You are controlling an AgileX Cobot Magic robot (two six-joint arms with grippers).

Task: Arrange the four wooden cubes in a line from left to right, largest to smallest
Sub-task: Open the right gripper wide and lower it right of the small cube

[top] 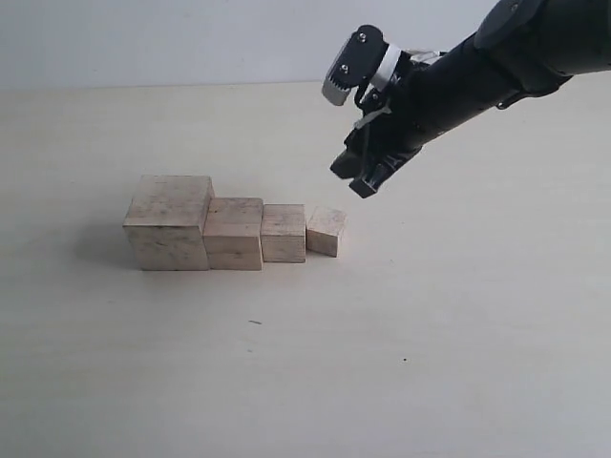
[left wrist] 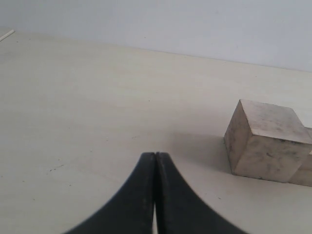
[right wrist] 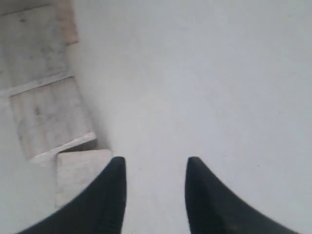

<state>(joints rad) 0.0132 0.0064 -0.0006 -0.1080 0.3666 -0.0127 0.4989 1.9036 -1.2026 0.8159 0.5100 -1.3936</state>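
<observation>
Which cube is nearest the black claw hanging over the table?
The smallest cube, at the right end of the row. The right gripper hangs open above and slightly right of it; the three bigger cubes sit farther left.

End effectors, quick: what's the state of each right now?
Left end effector: closed, holding nothing.
Right end effector: open, holding nothing.

The exterior camera looks slightly down across the surface [top: 430, 363] from its near side, at middling range. The left wrist camera sits low and close, facing the largest cube [left wrist: 265, 141]. The right wrist camera looks steeply down beside the smallest cube [right wrist: 78, 170]. All three share the row of cubes [top: 236, 232].
</observation>
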